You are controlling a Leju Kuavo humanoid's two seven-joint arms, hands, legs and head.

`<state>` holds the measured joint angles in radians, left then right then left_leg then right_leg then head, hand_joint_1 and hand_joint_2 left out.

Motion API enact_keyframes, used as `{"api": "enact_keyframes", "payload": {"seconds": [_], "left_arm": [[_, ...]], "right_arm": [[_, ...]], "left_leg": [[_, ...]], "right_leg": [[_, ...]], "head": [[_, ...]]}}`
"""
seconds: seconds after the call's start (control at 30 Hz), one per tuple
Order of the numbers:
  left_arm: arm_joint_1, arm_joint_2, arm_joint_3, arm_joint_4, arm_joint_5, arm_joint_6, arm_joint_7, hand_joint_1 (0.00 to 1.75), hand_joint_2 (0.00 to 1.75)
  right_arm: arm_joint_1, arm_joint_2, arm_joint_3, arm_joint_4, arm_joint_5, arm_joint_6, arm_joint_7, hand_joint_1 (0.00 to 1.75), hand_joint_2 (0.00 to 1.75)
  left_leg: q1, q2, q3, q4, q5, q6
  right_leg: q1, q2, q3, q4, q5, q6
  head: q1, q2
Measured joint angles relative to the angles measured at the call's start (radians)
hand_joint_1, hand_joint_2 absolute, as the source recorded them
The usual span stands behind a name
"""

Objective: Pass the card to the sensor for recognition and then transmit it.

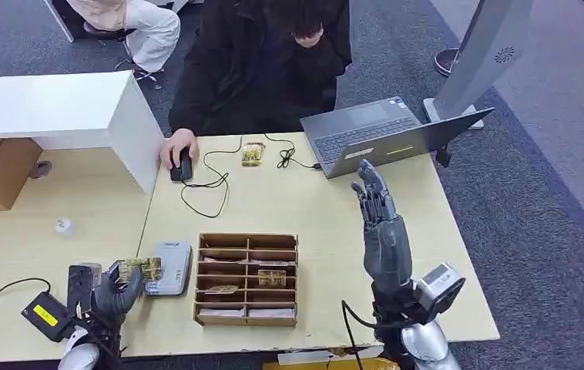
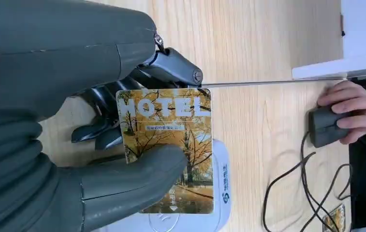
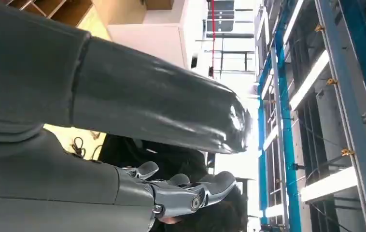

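Fingers and thumb of the left hand pinch a hotel key card, holding it above the grey card reader just left of the wooden compartment tray. Right hand stands raised over the desk, fingers apart, holding nothing. A person's hand rests on a mouse.
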<state>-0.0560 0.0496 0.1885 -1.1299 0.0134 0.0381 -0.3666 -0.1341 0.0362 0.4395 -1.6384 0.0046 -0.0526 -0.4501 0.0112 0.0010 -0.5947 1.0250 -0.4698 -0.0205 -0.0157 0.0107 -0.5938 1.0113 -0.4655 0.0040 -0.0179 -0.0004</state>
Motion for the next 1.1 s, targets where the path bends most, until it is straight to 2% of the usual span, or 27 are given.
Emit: {"api": "enact_keyframes", "payload": {"seconds": [0.43, 0.7, 1.1], "left_arm": [[-0.045, -0.005, 0.0, 0.075, -0.016, 0.023, -0.005, 1.75, 1.75], [-0.058, -0.006, -0.007, 0.087, -0.013, 0.008, 0.0, 1.75, 1.75], [-0.088, 0.011, -0.061, 0.091, -0.152, 0.105, 0.055, 1.75, 1.75]], "right_arm": [[-0.01, 0.0, 0.011, 0.008, 0.003, 0.0, 0.006, 0.0, 0.0], [-0.015, 0.0, 0.016, 0.011, 0.003, 0.0, 0.007, 0.0, 0.0], [-0.023, 0.0, 0.025, 0.011, -0.002, 0.0, 0.018, 0.0, 0.0]], "left_leg": [[0.0, 0.0, 0.001, 0.0, 0.0, 0.0], [0.0, 0.0, 0.001, 0.0, 0.001, 0.0], [0.0, 0.0, 0.001, 0.0, 0.001, 0.0]], "right_leg": [[0.0, 0.0, 0.001, 0.0, 0.0, 0.0], [0.0, 0.0, 0.001, 0.0, 0.0, 0.0], [0.0, 0.0, 0.001, 0.0, 0.0, 0.0]], "head": [[0.0, 0.0], [0.0, 0.0], [0.0, 0.0]]}}
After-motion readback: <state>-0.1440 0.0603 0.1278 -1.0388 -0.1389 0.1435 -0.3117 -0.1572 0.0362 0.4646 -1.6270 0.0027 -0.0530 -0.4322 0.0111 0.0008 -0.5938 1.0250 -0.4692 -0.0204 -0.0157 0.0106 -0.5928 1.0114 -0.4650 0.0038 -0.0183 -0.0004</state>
